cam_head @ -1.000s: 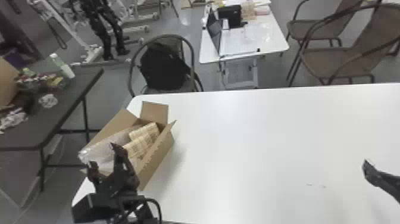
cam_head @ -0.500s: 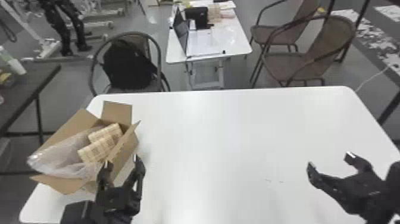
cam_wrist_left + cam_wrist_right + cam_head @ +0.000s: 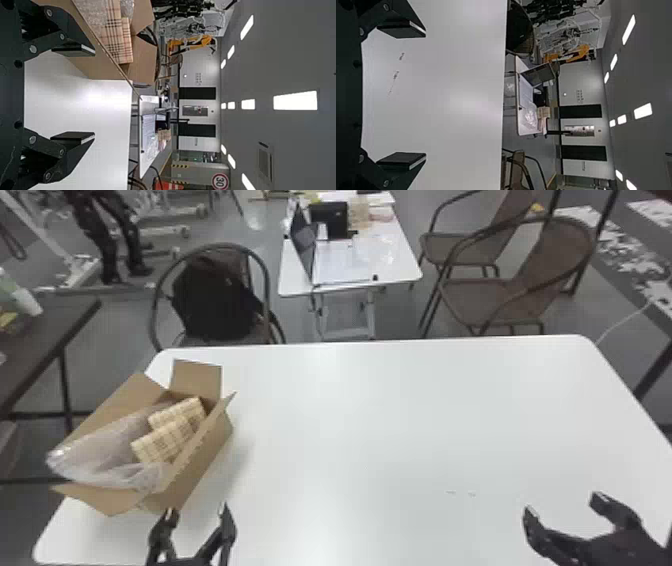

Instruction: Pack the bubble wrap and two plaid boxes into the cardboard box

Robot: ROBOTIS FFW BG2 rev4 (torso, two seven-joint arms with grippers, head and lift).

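Slanting lengthwise toward table's (image 3: pixel 375 430) far edge with box (image 3: pixel 202 470), holding plaid boxes (image 3: pixel 165 437), bubble wrap (image 3: pixel 100 455). Half open, empty, at left gripper (image 3: pixel 198 511); gaping wide, empty, at right gripper (image 3: pixel 565 505).

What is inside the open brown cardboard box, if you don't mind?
Clear bubble wrap and two beige plaid boxes are visible; they cover the cardboard box's floor, so anything beneath is hidden.
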